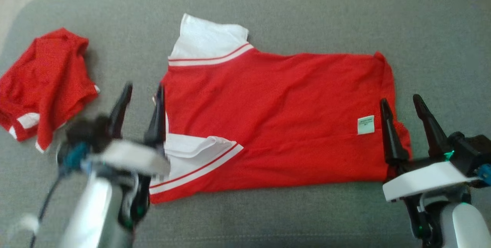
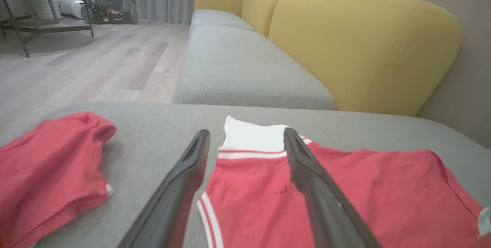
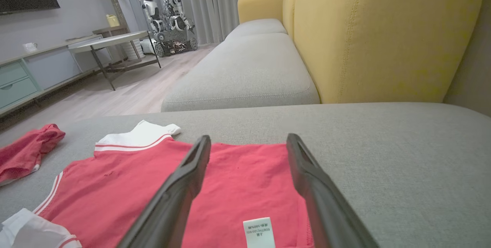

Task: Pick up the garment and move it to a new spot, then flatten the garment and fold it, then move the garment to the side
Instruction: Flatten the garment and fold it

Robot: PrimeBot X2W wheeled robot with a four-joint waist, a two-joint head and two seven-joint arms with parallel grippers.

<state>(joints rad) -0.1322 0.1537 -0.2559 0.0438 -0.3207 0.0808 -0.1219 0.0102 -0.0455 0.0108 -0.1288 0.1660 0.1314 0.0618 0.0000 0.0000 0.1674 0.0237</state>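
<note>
Red garment (image 1: 276, 117) is lying spread out on the grey sofa seat (image 1: 307, 10), white-trimmed sleeves at the left end, white label (image 1: 365, 124) near the right end. My left gripper (image 1: 144, 86) is at its left edge, my right gripper (image 1: 399, 99) at its right edge — both spread wide, holding nothing. A crumpled red piece (image 1: 46, 83) lies apart, further left.

Grey cushion (image 1: 441, 29) open beyond garment (image 1: 276, 117); crumpled red cloth (image 1: 46, 83) blocks left.
</note>
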